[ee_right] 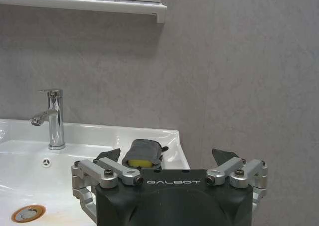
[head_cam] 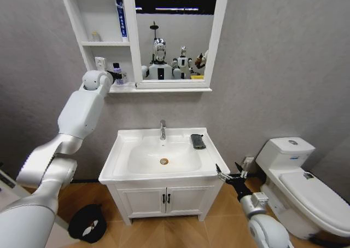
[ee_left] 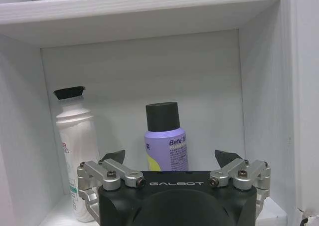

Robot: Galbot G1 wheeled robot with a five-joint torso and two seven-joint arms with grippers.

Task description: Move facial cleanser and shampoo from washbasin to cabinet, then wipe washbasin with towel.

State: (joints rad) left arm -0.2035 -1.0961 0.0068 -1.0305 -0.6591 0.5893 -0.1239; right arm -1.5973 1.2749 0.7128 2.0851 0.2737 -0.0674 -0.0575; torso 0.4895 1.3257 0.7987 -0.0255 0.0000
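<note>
Two bottles already stand on the cabinet's (head_cam: 90, 42) lowest shelf, in the upper left of the head view: the shampoo (ee_left: 166, 141) at the middle of the left wrist view and the facial cleanser (ee_left: 77, 146) beside it toward the frame's left, apart from each other. Both look like light, smooth plastic, probably slippery, and best taken across the body below the cap. The left gripper (ee_left: 172, 158) sits just in front of the shampoo with its fingers spread wide, pinching nothing.

What remains is the towel (head_cam: 198, 141), a dark folded cloth lying on the washbasin's (head_cam: 117, 149) right rear rim, right of centre in the head view, beside the tap (head_cam: 162, 129). It should be soft and limp, so a pinch from above on the thick fold seems soundest. The right gripper (head_cam: 228, 174) hangs off the basin's front right corner, fingers parted and empty.
</note>
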